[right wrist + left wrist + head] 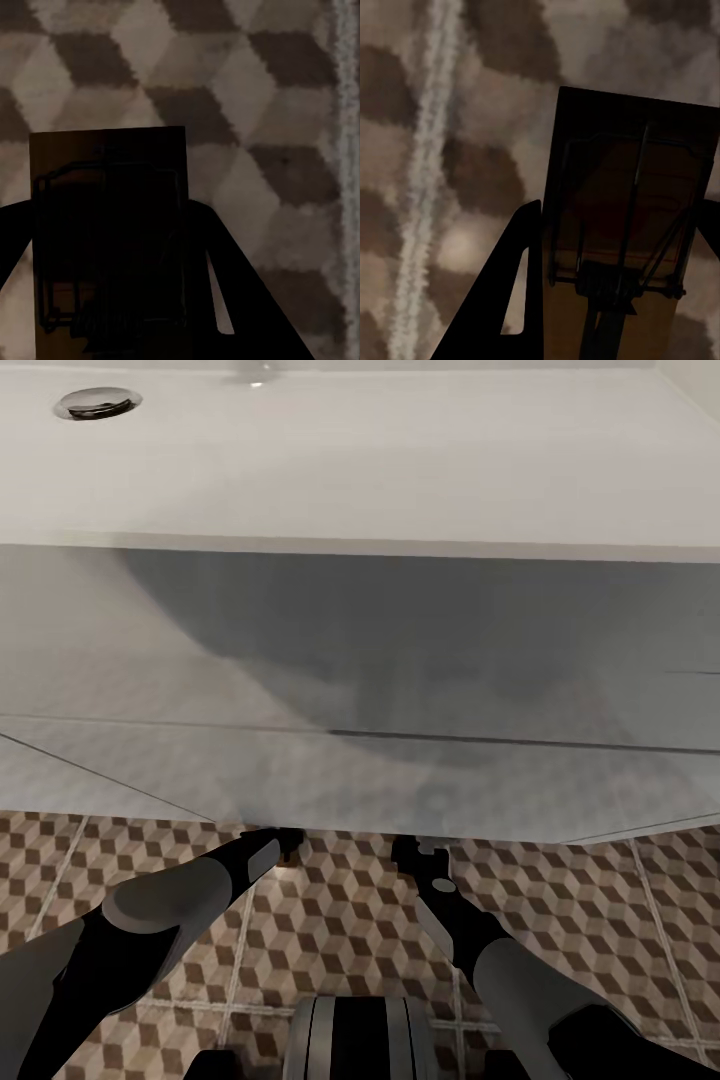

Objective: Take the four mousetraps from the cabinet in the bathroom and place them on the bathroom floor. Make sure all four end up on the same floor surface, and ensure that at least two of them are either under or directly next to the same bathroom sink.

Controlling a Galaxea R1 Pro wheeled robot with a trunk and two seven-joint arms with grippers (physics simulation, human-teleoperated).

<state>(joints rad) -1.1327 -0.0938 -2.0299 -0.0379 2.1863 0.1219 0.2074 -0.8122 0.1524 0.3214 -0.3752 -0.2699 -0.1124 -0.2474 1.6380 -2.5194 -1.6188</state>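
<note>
Both arms reach under the bathroom sink at twelve o'clock, low over the bathroom floor — the left gripper pinches a mousetrap, the right gripper pinches another mousetrap, dark in shadow

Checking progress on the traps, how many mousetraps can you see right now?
2. One mousetrap sits between the left gripper fingers, over the bathroom floor. The other mousetrap is at the right gripper. Others may be hidden.
</note>
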